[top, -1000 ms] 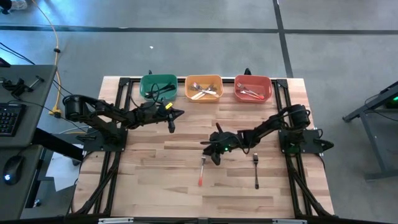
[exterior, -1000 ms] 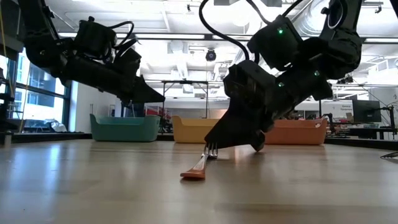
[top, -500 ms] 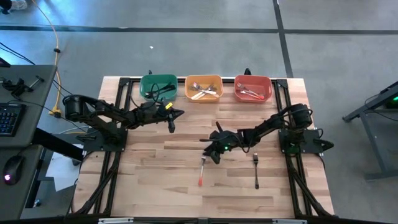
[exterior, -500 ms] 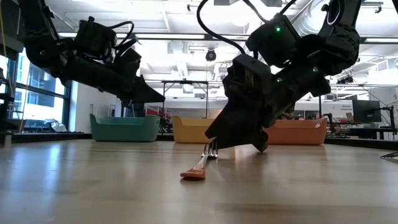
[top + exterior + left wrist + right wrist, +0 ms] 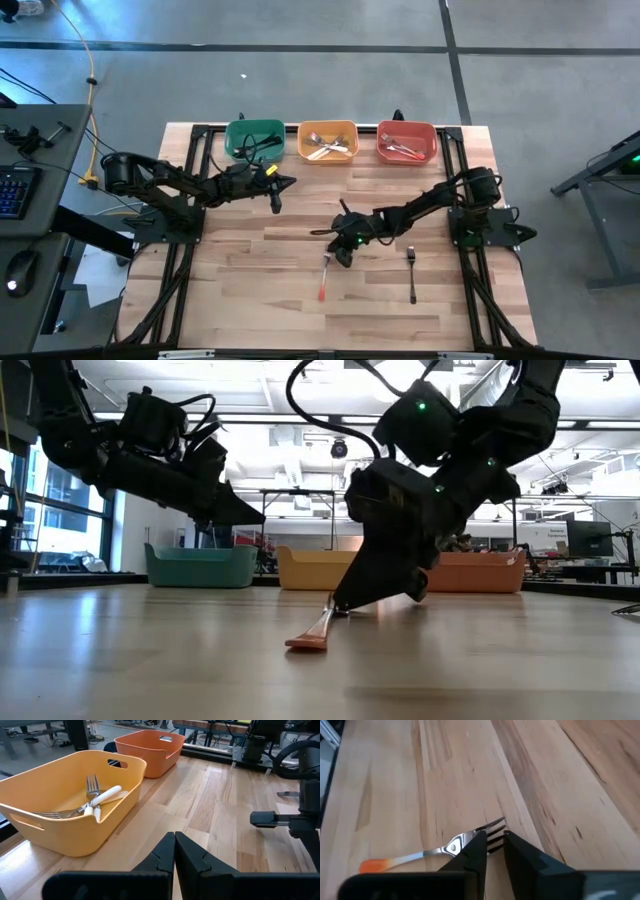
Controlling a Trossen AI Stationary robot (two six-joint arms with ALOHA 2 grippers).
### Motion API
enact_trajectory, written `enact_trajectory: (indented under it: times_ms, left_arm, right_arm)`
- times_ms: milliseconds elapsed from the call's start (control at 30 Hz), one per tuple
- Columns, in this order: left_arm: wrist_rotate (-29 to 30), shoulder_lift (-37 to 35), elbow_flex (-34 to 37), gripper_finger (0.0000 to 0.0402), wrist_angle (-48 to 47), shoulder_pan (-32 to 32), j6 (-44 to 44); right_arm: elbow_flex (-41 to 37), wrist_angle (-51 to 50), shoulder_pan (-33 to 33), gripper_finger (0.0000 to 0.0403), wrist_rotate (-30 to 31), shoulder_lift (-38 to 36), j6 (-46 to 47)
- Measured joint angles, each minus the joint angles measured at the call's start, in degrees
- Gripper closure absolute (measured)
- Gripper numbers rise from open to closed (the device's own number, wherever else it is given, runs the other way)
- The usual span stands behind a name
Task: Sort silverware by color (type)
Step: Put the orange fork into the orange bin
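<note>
Right claw (image 5: 492, 851) is closing on the red fork (image 5: 440, 851) at its tines.
The fork is lying flat on the counter (image 5: 240, 290), handle pointing away; left claw (image 5: 278, 190), clenched, is waiting farther off.

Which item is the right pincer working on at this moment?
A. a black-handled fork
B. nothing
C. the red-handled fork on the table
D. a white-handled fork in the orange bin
C: the right pincer has its fingers down at the metal head of the red-handled fork, which lies on the table.
</note>
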State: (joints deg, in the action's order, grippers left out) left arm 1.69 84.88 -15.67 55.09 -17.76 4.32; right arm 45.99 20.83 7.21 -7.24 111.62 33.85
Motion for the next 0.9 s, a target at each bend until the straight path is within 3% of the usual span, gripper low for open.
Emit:
enact_trajectory:
  times_ms: [167,500,733,900]
  left_arm:
    - [0.0,0.0,0.0,0.0401,0.0,0.0,0.0]
    - [0.0,0.0,0.0,0.0401,0.0,0.0,-0.9]
    - [0.0,0.0,0.0,0.0401,0.0,0.2,-0.3]
    - [0.0,0.0,0.0,0.0401,0.0,0.2,-0.1]
  right_arm:
    - [0.0,1.2,-0.8,0.0395,-0.7,0.1,-1.8]
    - [-0.3,-0.3,-5.0,0.0400,-0.4,-4.7,-2.0]
    - [-0.1,-13.0,-10.7,0.0402,5.7,-19.0,-4.2]
    - [-0.1,-26.6,-16.3,0.0402,14.1,-32.8,-5.4]
